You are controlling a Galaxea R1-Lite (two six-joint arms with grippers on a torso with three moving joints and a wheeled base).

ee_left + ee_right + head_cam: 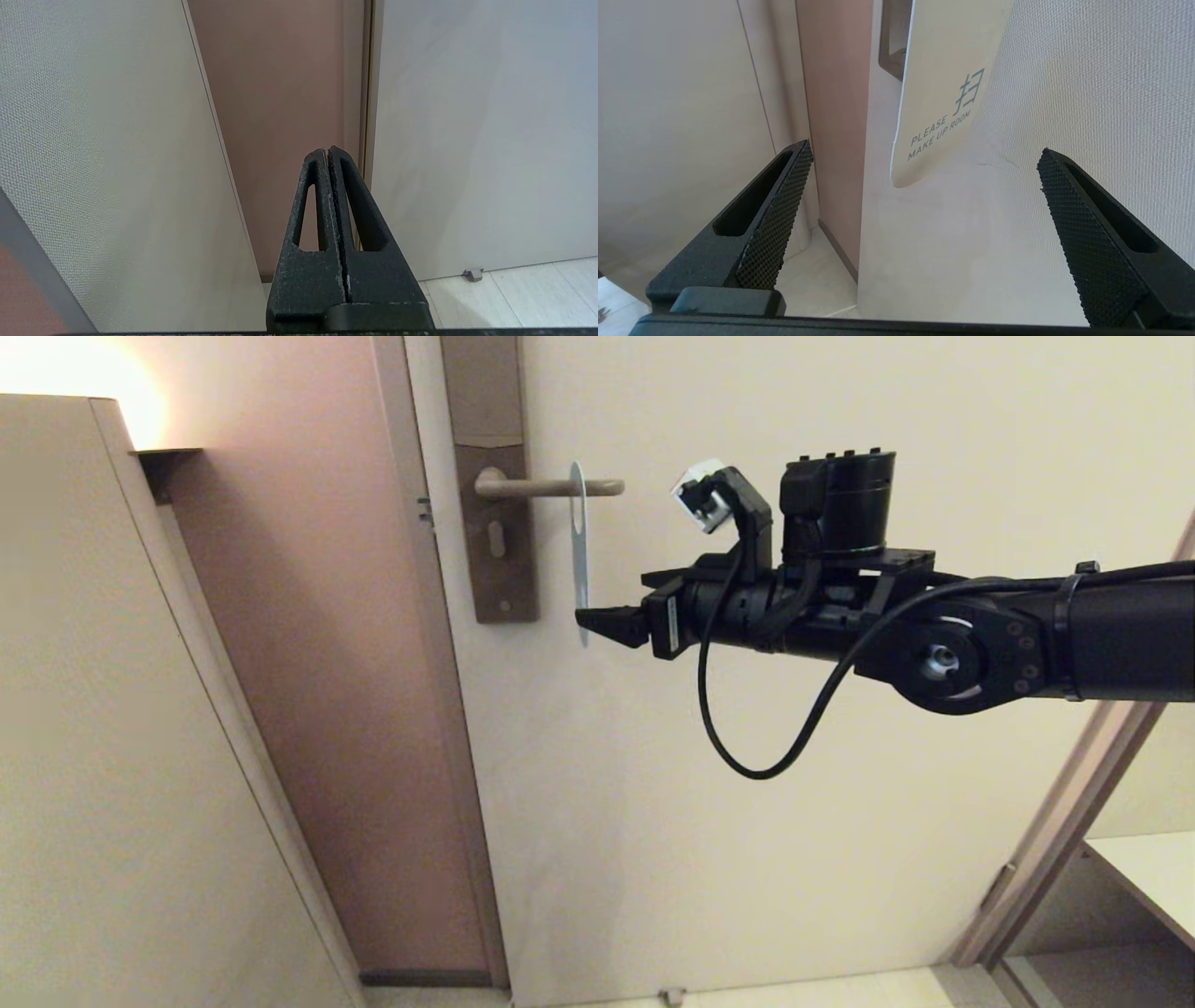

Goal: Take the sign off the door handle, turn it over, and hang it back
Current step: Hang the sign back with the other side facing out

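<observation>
The sign (580, 551) hangs edge-on from the door handle (551, 486), a slim beige lever on a brown backplate (501, 551). In the right wrist view the sign's (943, 84) white face reads "PLEASE MAKE UP ROOM". My right gripper (602, 614) reaches in from the right at the height of the sign's lower end. It is open (924, 149), and the sign's rounded bottom hangs just ahead of the fingertips, between their lines and untouched. My left gripper (327, 150) is shut and empty, held low and out of the head view.
The pale door (794, 756) lies close behind my right arm. A brown wall strip (317, 709) and a beige panel (103, 756) stand left of the door. A doorstop (670, 996) sits on the floor. A shelf (1148, 877) is at lower right.
</observation>
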